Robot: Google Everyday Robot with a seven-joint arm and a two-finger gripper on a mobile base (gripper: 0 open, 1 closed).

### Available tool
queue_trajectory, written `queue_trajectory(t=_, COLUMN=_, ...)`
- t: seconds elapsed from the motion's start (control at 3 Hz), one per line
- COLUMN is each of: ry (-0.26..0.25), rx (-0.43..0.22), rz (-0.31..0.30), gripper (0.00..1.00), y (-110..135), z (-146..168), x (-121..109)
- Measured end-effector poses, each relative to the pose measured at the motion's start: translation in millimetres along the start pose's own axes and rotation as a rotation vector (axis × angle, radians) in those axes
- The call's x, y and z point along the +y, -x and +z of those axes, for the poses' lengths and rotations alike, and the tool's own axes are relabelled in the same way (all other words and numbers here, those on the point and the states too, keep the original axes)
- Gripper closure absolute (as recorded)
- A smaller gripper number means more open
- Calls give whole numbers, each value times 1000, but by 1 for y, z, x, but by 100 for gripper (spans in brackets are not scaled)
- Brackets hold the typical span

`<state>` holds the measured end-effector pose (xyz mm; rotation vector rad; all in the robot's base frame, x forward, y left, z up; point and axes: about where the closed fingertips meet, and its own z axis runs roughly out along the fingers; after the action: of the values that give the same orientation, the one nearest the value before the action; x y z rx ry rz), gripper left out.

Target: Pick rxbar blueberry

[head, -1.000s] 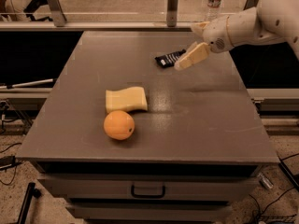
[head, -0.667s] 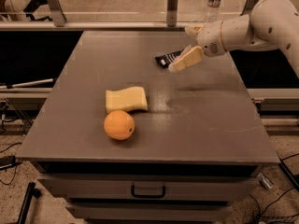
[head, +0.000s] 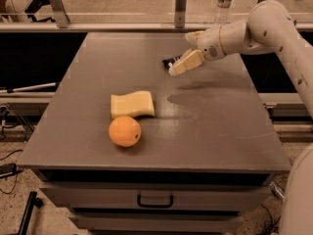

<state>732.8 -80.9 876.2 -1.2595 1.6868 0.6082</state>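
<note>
The rxbar blueberry [head: 170, 61] is a small dark flat bar with white print, lying at the far middle of the grey table [head: 215, 131]. Only its left end shows. My gripper [head: 180, 54] reaches in from the right and hovers right over the bar, with its fingers spread apart. One cream finger [head: 186, 62] covers the bar's right part, and the other finger [head: 192, 35] sits farther back. The gripper holds nothing.
A yellow wavy sponge [head: 132, 104] lies at mid-left of the table, with a round orange [head: 124, 131] just in front of it. A glass rail with metal posts [head: 180, 6] and a water bottle [head: 224, 1] stand behind the table. A drawer [head: 154, 199] sits under the front edge.
My gripper has moved left and a little down toward the bar and now covers its right part. The bar, sponge and orange have not moved.
</note>
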Motion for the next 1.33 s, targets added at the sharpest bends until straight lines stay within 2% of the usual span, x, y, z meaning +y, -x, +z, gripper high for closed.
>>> queue_trajectory(t=0.33, ry=32, rx=-10, rz=33, gripper=0, y=-6, z=12, x=-2)
queue_trajectory(t=1.0, ry=36, rx=63, rz=24, gripper=0, y=-29, z=19, x=-5)
queue_trajectory(t=1.33, ry=44, rx=81, rz=-11, gripper=25, y=-38, z=19, x=-4)
